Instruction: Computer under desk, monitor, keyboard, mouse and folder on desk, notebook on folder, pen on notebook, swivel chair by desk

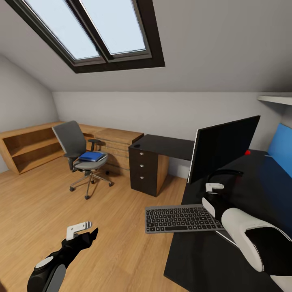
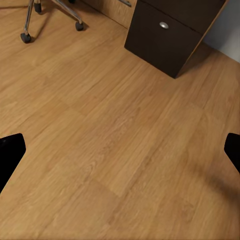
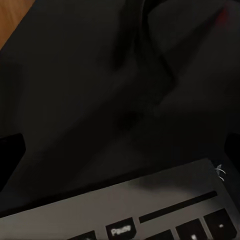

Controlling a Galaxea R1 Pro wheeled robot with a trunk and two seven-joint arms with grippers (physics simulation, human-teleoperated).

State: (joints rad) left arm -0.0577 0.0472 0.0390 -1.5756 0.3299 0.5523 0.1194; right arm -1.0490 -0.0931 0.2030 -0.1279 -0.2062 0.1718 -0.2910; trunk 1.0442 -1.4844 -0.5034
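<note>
In the head view, a long black-topped desk (image 1: 243,190) with a black drawer unit with round silver knobs (image 1: 142,170) is seen at the right. A wide flat black-fronted monitor (image 1: 223,148) stands on it, and a slim silver-grey keyboard with black keys (image 1: 182,218) lies in front of the monitor, its near end jutting past the desk edge. The right gripper (image 1: 213,194) is held over the keyboard's far end; its fingers are spread. A grey swivel chair with a chrome star base (image 1: 79,156) stands well apart from the desk, a flat bright blue folder (image 1: 92,156) lying on its seat. The left gripper (image 1: 83,231) hangs over the wooden floor (image 1: 48,211), fingers spread.

In the left wrist view, the floor (image 2: 120,140), a drawer unit corner (image 2: 170,35) and chair castors (image 2: 30,30) are shown, with the fingertips (image 2: 10,155) wide apart.

In the right wrist view, the keyboard's top edge (image 3: 150,210) is seen on the dark desk (image 3: 75,100).
</note>
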